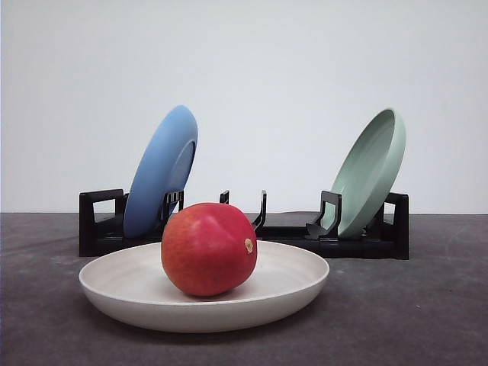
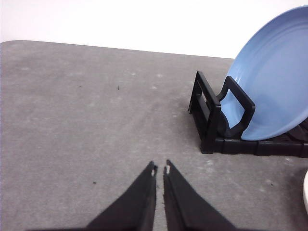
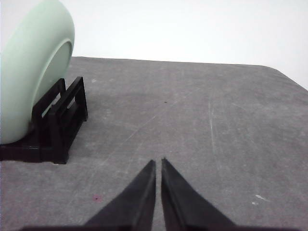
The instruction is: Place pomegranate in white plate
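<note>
1. Pomegranate (image 1: 208, 248) sits inside the white plate (image 1: 293, 293), resting on the plate floor, about at the plate's centre in the front view. Nothing is touching it.
2. White plate is flat on the counter (image 1: 412, 313), just in front of the black rack (image 1: 364, 242).
3. Left gripper (image 2: 160, 170): clenched, tips nearly touching, nothing between them. It hangs over bare counter; the rack end and the blue plate (image 2: 274, 82) are ahead of it and off to its right, well apart from the tips.
4. Right gripper (image 3: 158, 163): also clenched and empty, over bare counter. The pale green plate (image 3: 31, 67) in the rack is ahead and to its left, well apart.
5. A sliver of white rim shows at the edge of the left wrist view, to that gripper's right.
6. Judgement: placement looks done. Fruit is seated and looks stable, both grippers are clear. Nothing visibly left.
</note>
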Tool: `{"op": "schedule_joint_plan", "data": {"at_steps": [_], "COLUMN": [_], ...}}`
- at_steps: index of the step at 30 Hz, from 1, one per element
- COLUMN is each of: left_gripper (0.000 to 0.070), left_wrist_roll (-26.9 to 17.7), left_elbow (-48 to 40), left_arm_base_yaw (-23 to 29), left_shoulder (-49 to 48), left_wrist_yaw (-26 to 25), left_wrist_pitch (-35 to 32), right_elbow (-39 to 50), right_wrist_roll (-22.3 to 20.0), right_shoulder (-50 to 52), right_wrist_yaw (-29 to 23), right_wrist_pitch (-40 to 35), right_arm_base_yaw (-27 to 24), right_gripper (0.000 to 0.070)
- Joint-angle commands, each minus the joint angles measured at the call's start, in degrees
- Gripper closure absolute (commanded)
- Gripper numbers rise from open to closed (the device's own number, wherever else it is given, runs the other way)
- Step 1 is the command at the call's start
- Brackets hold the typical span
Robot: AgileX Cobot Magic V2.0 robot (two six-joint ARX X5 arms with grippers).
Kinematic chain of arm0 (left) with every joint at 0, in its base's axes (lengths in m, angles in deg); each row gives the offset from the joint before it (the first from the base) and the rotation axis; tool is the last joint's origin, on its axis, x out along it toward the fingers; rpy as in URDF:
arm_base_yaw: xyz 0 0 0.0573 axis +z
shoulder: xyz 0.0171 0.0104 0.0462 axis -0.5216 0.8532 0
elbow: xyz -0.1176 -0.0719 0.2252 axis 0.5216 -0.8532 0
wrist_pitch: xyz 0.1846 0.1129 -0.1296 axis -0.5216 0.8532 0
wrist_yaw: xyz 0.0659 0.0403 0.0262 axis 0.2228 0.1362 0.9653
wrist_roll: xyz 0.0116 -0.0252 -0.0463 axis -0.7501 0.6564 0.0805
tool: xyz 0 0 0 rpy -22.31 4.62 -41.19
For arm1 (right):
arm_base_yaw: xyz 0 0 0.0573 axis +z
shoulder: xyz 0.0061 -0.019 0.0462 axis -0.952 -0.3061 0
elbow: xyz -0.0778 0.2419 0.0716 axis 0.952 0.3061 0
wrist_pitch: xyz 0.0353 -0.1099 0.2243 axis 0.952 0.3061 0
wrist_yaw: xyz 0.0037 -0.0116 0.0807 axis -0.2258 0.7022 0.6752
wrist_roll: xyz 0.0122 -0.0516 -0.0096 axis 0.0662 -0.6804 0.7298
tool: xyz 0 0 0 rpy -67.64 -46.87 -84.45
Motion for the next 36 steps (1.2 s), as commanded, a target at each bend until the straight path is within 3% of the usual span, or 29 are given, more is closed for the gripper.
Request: {"op": "schedule_joint_plan", "data": {"at_steps": [1,36], "left_gripper": [0.0696,0.0696], "left_wrist_roll": [-0.55,-0.55], "left_elbow": [-0.55,-0.55], "left_arm_base_yaw": [0.0,0.0], "left_shoulder": [-0.02,-0.02], "left_wrist_yaw": [0.0,0.0], "left_wrist_pitch": [-0.5,-0.5], "right_elbow": [0.24,0.24], "right_wrist_roll": [0.17,0.17], "right_shoulder": [0.04,0.04], "right_wrist_yaw": [-0.02,-0.02], "right_wrist_pitch": [-0.61,-0.61], "right_arm_base_yaw": [-0.09,-0.09], "right_gripper": [0.0684,0.0684]}}
